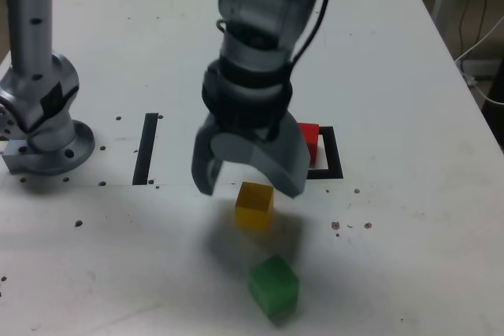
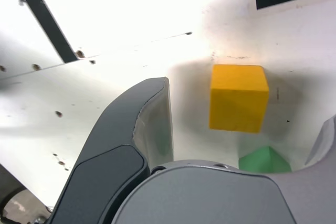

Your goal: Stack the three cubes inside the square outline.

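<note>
My gripper [image 1: 248, 186] hangs open just above the table, its two grey fingers standing on either side of the yellow cube [image 1: 253, 206], slightly above it. In the wrist view the yellow cube [image 2: 238, 98] lies between one finger [image 2: 152, 124] and the other at the frame's edge, untouched. The green cube [image 1: 274, 286] rests closer to the table's front edge, and in the wrist view the green cube [image 2: 265, 161] peeks out behind the gripper body. The red cube [image 1: 309, 141] sits inside the square outline [image 1: 332, 159], partly hidden by my gripper.
A straight black strip [image 1: 146, 149] lies to the exterior view's left of the gripper. The arm's grey base [image 1: 43, 120] stands at the far left. Small screw holes dot the white table [image 1: 409, 257]. Cables hang past the table's right edge.
</note>
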Tool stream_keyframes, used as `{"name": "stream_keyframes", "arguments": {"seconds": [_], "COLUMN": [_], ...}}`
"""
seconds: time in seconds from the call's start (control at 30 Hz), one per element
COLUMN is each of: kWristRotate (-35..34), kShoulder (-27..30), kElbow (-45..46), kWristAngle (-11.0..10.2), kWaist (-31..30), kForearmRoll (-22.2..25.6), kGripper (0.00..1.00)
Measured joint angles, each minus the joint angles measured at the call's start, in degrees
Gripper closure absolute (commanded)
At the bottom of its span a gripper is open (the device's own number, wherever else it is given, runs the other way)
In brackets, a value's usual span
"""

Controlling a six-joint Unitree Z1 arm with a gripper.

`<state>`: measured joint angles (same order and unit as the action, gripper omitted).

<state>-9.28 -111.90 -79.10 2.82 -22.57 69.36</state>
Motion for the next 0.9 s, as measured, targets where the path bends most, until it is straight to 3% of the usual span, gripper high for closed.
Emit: {"name": "stream_keyframes", "arguments": {"seconds": [0.37,0.6,0.77,0.9], "kWristRotate": [1.27,2.25,2.33,2.33], "kShoulder": [-2.34,-3.24,-3.51,-3.63], "kElbow": [3.23,4.48,4.50,4.72], "kWristAngle": [3.45,5.56,5.48,5.27], "kWaist": [0.00,-0.02,-0.02,-0.02], "kForearmRoll": [-4.17,-6.47,-7.11,-7.47], "kGripper": [0.17,0.39,0.57,0.64]}}
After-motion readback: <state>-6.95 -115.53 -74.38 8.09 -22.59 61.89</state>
